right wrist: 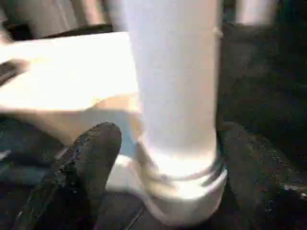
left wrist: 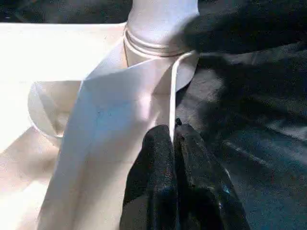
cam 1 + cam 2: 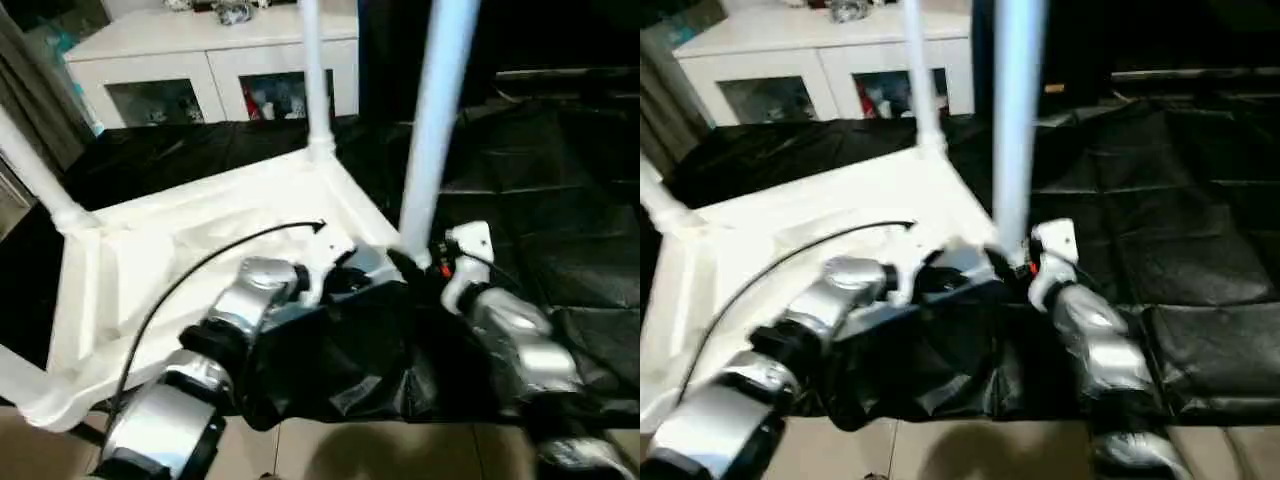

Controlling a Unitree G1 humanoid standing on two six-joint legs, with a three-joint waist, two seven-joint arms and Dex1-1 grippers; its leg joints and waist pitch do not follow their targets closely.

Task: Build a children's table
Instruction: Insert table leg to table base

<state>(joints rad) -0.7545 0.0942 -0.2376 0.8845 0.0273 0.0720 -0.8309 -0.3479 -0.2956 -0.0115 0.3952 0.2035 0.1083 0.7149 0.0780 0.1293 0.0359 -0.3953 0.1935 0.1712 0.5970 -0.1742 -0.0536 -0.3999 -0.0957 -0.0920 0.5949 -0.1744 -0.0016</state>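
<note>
Children's table [image 3: 200, 240], inverted, four legs seated in corner sockets; left gripper [image 2: 175, 132] closed on the thin rim of the tabletop's near edge; right gripper's [image 1: 158, 143] hold on the near-right leg [image 3: 437, 110] cannot be told.

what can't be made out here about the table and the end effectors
- Near leg: its top is cut off by the upper edge of both eye views.
- Right end effector: at that leg's base; a second finger cannot be made out in the right wrist view, where the leg stands in front.
- Tabletop: its near edge is hidden behind the left forearm.
</note>
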